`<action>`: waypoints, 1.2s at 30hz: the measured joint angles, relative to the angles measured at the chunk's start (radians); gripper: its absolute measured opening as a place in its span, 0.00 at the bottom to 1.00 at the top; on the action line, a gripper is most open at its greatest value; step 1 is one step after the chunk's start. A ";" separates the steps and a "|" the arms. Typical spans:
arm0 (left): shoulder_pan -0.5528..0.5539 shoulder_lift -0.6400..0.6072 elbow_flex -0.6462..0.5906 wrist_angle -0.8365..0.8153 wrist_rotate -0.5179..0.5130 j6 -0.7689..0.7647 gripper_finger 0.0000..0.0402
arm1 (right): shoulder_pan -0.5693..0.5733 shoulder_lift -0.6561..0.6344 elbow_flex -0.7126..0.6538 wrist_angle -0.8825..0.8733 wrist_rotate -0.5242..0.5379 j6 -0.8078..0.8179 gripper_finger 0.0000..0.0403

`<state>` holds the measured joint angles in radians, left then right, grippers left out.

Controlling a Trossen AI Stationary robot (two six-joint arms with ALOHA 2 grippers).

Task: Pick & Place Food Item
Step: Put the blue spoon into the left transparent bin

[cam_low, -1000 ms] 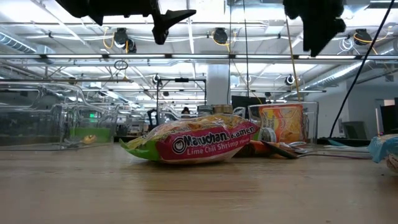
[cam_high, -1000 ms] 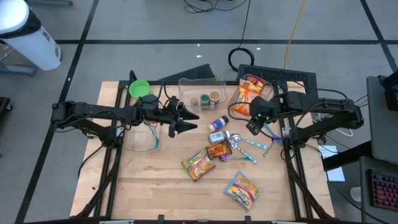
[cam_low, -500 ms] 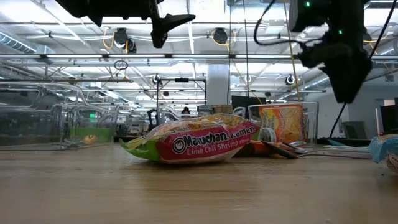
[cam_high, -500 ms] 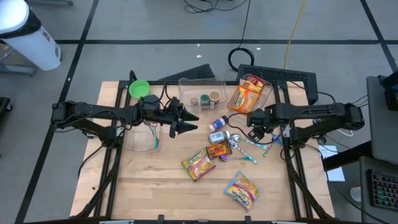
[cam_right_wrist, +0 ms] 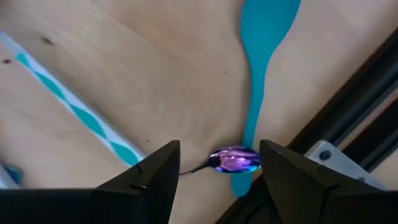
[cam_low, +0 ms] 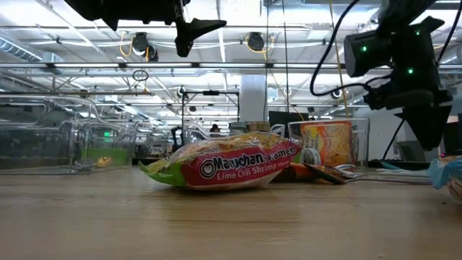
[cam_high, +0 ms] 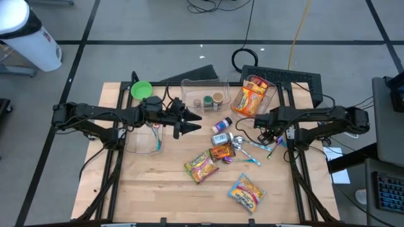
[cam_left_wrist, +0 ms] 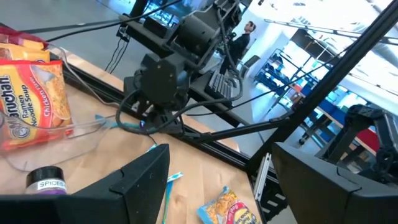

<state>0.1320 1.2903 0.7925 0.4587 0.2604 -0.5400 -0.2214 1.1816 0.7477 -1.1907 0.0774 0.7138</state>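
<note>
One Maruchan ramen soup packet [cam_high: 250,96] lies in the clear bin [cam_high: 273,89] at the far right of the table, so part of the job looks done. Several food items are still loose on the wood: the Lime Chili Shrimp ramen packet [cam_high: 201,166], a small brown packet [cam_high: 221,152] and another noodle bag [cam_high: 245,192] nearer the front edge.

Starting on the left, the left gripper [cam_high: 187,122] hangs well above the table with its fingers spread and nothing between them. The small dark-capped bottle [cam_high: 221,125] is just ahead of its tips, and the loose packets lie ahead of and below them.

On the right, the right gripper [cam_right_wrist: 219,180] is low over the right edge of the table with its fingers [cam_right_wrist: 144,186] about half open. Between them lies a purple iridescent spoon bowl [cam_right_wrist: 234,159], resting on the tip of a teal utensil handle [cam_right_wrist: 263,37]; a teal-patterned spoon handle runs off beside one finger. No food lies between these fingers (the ramen packets are well apart from them, toward the table's middle). My judgement is that the next pick has begun, and what this gripper is lined up on is cutlery, not food.
</note>
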 joint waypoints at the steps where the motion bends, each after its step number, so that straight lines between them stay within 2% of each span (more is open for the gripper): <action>1: 0.001 0.000 0.000 0.000 0.000 0.000 0.73 | -0.010 0.000 -0.012 0.011 -0.001 -0.013 0.53; 16: 0.002 0.000 0.000 0.002 -0.026 -0.020 0.73 | -0.158 -0.002 -0.134 0.179 0.005 -0.204 0.51; 25: 0.002 0.000 0.000 0.003 -0.036 -0.022 0.73 | -0.213 0.005 -0.151 0.196 0.052 -0.196 0.48; 36: 0.004 0.000 0.000 0.010 -0.051 -0.022 0.73 | -0.219 0.048 -0.162 0.253 0.045 -0.203 0.43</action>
<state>0.1360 1.2902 0.7925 0.4690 0.2089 -0.5622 -0.4400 1.2300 0.5857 -0.9375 0.1221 0.5110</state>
